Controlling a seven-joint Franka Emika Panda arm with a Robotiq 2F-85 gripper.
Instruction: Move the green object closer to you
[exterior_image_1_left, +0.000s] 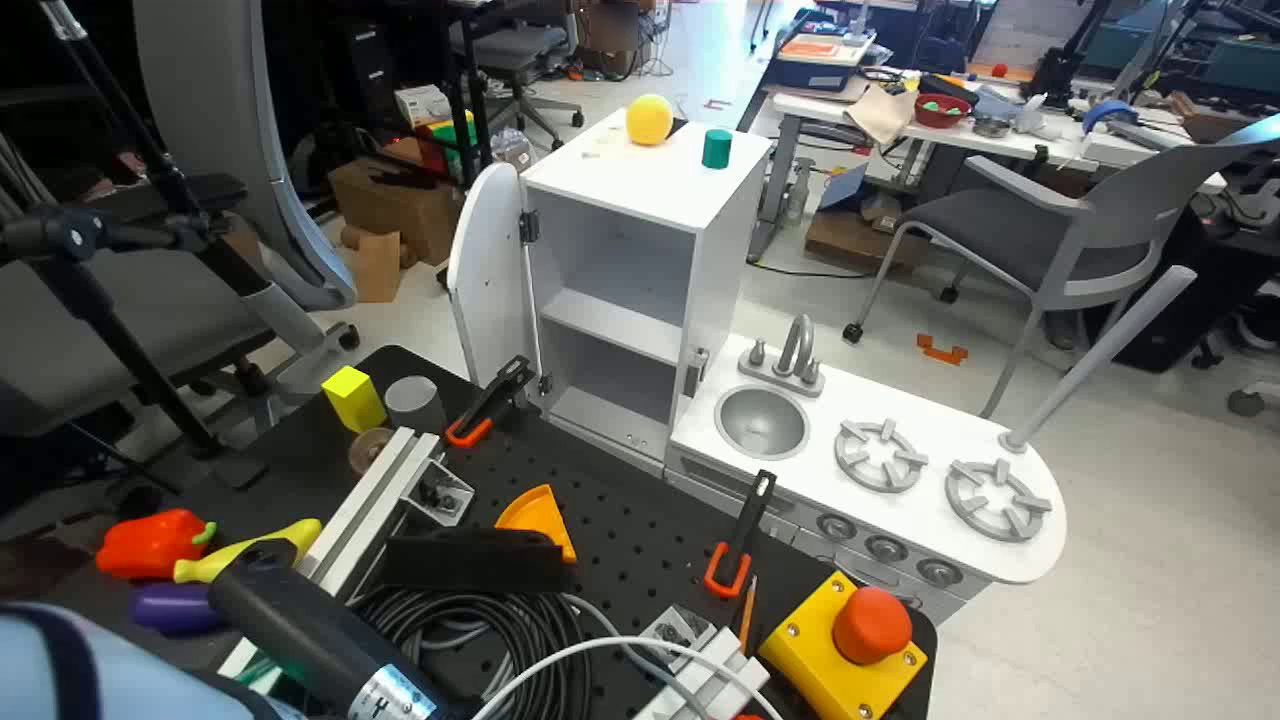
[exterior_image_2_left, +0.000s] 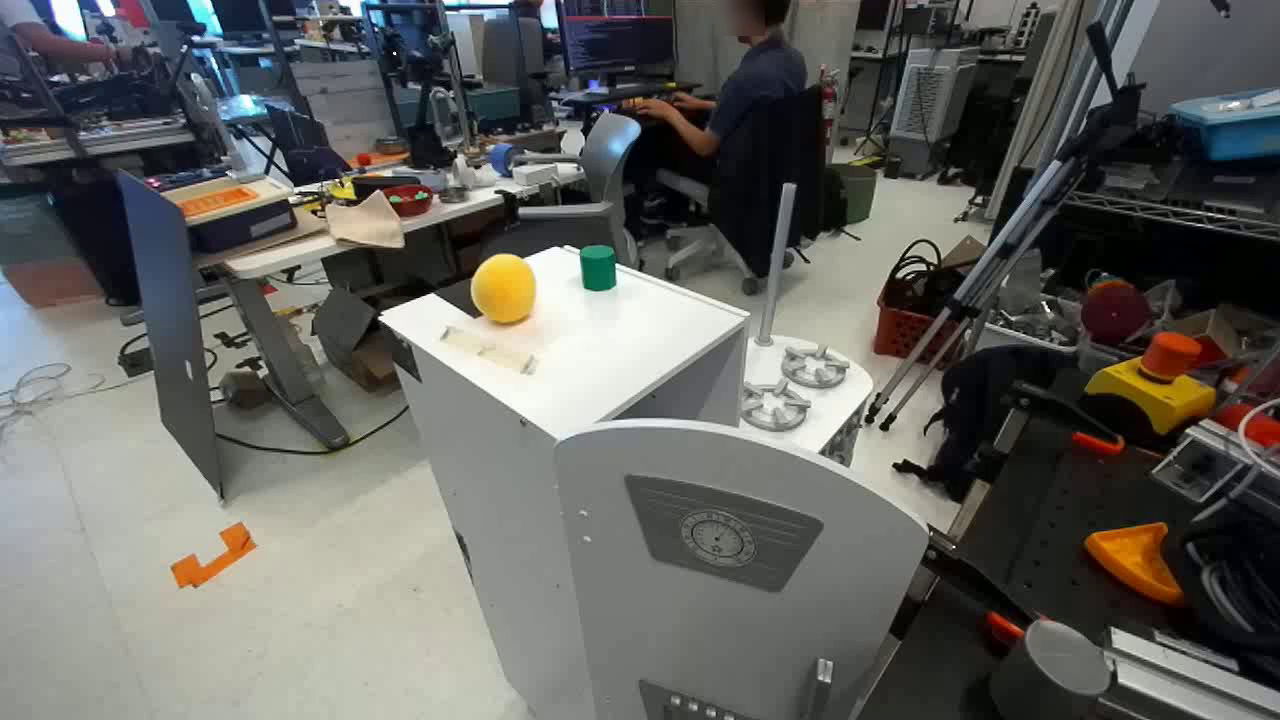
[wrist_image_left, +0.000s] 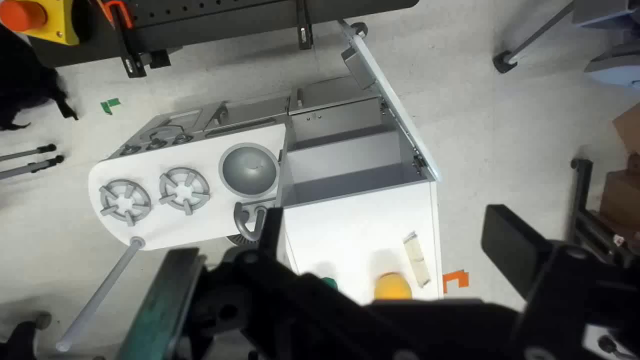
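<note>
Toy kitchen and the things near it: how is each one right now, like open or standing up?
End effector, open, nothing held.
Green block, standing upright on the cupboard.
Yellow ball, resting on the cupboard.
Cupboard door, swung open.
Black cable, coiled up.
Red pepper, lying on its side.
Red button, can't tell whether pressed.
Stove knobs, can't tell whether turned.

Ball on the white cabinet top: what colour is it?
The ball is yellow; it shows best in an exterior view.
</note>
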